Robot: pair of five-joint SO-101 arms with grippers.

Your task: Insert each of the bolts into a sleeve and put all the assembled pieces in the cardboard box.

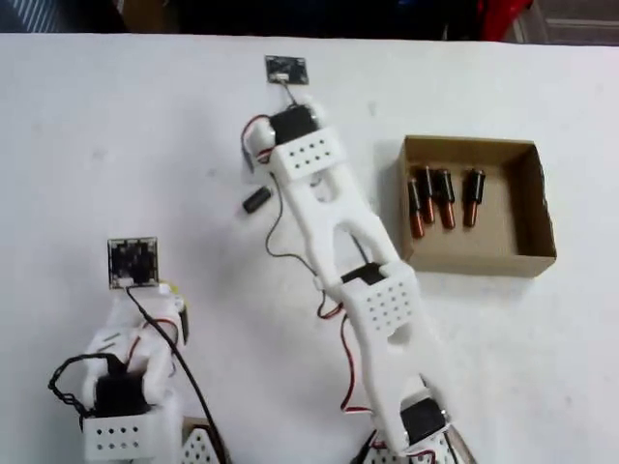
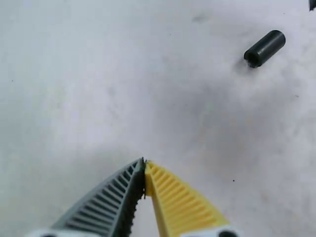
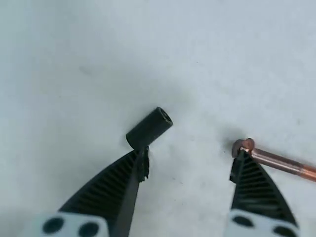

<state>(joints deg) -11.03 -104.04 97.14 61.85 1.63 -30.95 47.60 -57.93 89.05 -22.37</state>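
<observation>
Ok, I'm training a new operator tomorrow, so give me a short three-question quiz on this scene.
1. True or false: the left claw is shut.
2. How many assembled copper-and-black pieces lie in the brown cardboard box? A two, B four, C six.
3. Fill in: the open right claw has a short black cylindrical sleeve at one tip and a copper-coloured metal ____ at the other.
Key: 1 true; 2 B; 3 bolt.
</observation>
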